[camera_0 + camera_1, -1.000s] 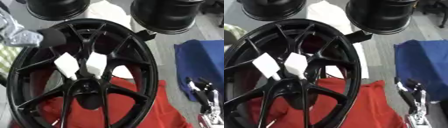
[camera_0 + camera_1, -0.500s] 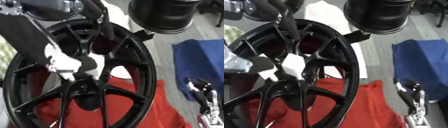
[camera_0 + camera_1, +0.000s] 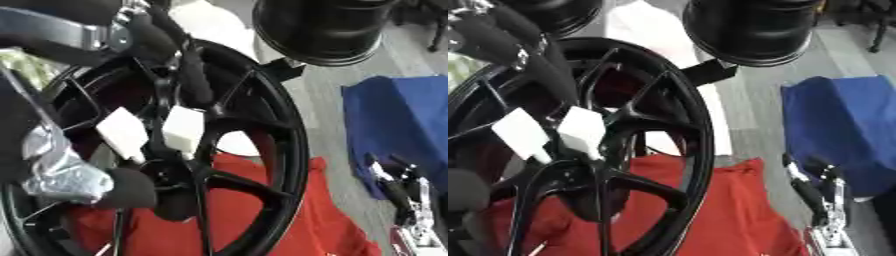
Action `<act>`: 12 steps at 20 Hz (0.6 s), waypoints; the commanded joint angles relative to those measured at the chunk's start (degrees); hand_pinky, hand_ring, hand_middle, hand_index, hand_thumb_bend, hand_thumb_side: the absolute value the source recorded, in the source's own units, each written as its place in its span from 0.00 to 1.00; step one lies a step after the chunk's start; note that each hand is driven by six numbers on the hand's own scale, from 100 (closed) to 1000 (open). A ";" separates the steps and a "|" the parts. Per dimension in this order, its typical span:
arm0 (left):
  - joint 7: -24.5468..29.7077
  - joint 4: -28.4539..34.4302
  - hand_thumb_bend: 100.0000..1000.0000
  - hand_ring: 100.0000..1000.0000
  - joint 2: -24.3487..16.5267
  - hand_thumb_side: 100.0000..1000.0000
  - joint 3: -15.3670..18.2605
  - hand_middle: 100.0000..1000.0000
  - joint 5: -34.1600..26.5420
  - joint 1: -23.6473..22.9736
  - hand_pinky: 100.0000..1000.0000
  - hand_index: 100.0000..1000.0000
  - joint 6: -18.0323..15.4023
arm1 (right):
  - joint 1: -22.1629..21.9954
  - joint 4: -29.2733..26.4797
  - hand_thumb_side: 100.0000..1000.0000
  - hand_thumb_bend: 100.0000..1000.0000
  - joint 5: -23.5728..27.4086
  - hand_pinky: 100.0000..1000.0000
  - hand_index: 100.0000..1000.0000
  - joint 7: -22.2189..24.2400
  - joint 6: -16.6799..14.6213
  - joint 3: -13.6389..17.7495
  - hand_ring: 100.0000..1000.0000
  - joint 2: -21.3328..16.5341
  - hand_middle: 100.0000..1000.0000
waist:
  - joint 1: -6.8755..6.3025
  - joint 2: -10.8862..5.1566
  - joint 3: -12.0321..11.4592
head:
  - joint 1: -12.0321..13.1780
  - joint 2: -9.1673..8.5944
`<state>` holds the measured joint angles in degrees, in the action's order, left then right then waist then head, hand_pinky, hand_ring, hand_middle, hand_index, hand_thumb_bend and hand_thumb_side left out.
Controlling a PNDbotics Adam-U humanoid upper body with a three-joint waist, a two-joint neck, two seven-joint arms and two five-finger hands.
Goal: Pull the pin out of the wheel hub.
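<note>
Black wheel hub (image 3: pixel 262 125) propped on edge over a red cloth (image 3: pixel 289 220), spokes facing the camera. Two white blocky pins (image 3: pixel 184 127) side by side just above the hub's centre, each rising up and slightly left from the point where the spokes meet.

Left hand (image 3: pixel 197 75) reaching in from the upper left, over the rim and across the spokes. One long dark finger (image 3: pixel 199 85) stretched straight down, tip at the top edge of the right-hand white pin; a rounded dark tip (image 3: pixel 131 187) below and to the left of the pair. Spread and uncurled, closed round nothing as yet.

Right hand (image 3: pixel 815 190) idle near the lower right corner, relaxed and empty, fingers up, well apart from the hub and in front of a blue cloth (image 3: pixel 842 120).

Left hand plainly the nearer. Pins lying directly below the reaching finger, between it and the lower tip. Judged from that: a pinch across the white block, then a pull along its length, up and away from the hub's centre
</note>
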<state>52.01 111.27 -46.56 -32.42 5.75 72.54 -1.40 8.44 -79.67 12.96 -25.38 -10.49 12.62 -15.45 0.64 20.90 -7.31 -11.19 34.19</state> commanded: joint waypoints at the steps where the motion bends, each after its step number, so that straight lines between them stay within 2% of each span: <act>1: -0.04 -0.91 0.58 0.81 -2.02 0.61 1.40 0.77 3.23 -0.31 0.86 0.86 -2.30 | 0.35 -1.21 0.15 0.53 -0.06 0.59 0.65 0.09 -0.03 0.03 0.72 -1.28 0.50 | 0.05 -0.75 0.24 | 0.02 -0.04; 9: -0.04 -7.31 0.56 0.81 -0.91 0.46 1.82 0.78 9.31 -2.14 0.85 0.86 -6.50 | 0.61 -1.34 0.15 0.53 0.14 0.59 0.65 0.30 0.01 -0.13 0.72 -1.03 0.50 | 0.35 -0.54 0.65 | 0.70 -0.14; 12: -0.04 -9.83 0.58 0.81 0.01 0.41 1.71 0.79 11.47 -2.05 0.86 0.87 -7.71 | 0.70 -1.35 0.15 0.53 0.23 0.59 0.65 0.38 0.03 -0.20 0.72 -0.94 0.50 | 0.44 -0.45 0.80 | 0.98 -0.19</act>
<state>52.00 102.14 -46.11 -31.85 16.28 69.72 -8.46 8.92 -79.70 13.12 -25.15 -10.47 12.30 -15.42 1.13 21.29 -6.64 -10.47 34.19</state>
